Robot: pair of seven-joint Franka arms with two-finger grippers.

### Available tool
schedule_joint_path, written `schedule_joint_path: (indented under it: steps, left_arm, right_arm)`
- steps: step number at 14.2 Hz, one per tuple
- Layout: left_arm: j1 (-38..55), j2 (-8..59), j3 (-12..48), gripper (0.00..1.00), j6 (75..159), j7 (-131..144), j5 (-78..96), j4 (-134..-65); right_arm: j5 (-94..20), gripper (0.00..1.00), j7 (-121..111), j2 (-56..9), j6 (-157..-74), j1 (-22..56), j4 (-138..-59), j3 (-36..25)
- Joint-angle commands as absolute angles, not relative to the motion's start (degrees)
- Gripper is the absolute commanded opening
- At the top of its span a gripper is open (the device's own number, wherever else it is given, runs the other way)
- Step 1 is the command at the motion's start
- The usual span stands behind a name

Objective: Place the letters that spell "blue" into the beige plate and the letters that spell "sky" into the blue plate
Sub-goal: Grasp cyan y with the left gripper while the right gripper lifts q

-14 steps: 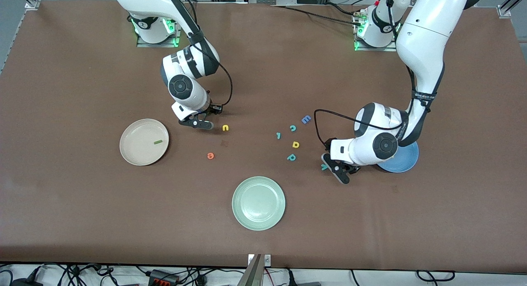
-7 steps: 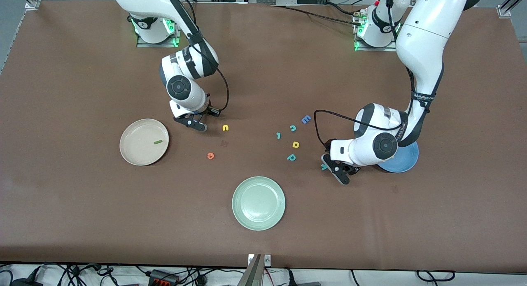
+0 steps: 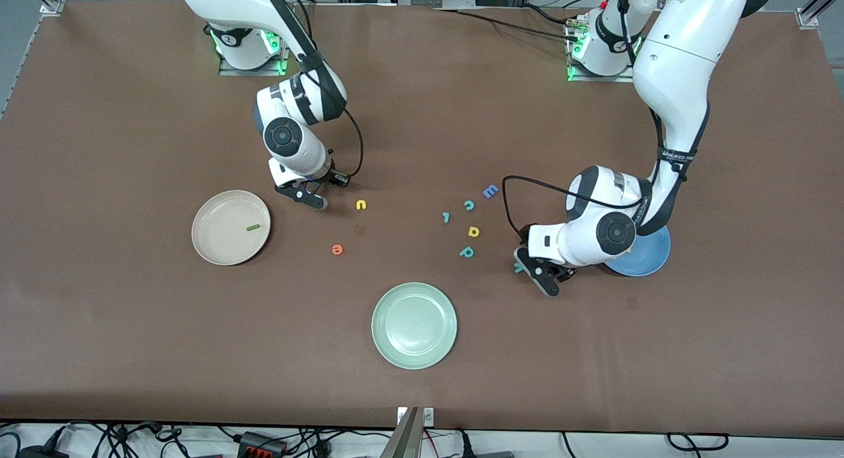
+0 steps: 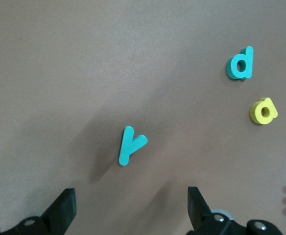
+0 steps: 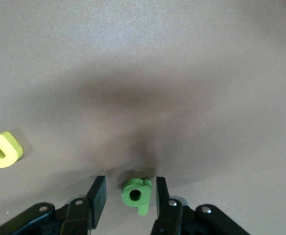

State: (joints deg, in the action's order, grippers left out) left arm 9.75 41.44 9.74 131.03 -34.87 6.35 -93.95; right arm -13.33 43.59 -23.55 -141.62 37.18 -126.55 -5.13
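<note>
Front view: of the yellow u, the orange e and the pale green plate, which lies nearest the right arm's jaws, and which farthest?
From the right gripper:
1. Yellow u, beside it, toward the left arm's end.
2. Orange e, nearer the camera.
3. Pale green plate, nearest the camera of the three.

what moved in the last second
The right gripper stayed just over the green b beside the yellow u. The left gripper stayed open over the teal y; letters and plates unchanged.
</note>
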Motion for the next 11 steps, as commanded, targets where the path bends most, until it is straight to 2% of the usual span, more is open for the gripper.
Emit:
schedule_joint_path:
  steps: [1,3,6,11]
  left_arm:
    - [9.5,41.9,9.8,0.97,132.0,-35.6,6.0,-93.7]
    - [10.1,41.9,9.5,0.91,132.1,-35.6,5.9,-93.6]
    - [11.4,41.7,9.6,0.91,132.7,-34.2,-2.5,-93.5]
    - [12.9,42.1,9.5,0.91,134.8,-32.7,-4.0,-93.7]
  right_arm:
    - [-14.2,0.48,44.3,-21.8,-143.1,37.5,-128.6,-5.2]
    - [-14.2,0.48,44.4,-22.1,-143.3,37.8,-128.8,-5.2]
    - [-14.2,0.48,44.9,-22.1,-143.9,38.0,-129.2,-5.2]
    - [-14.2,0.47,45.1,-22.8,-144.8,38.1,-129.2,-5.1]
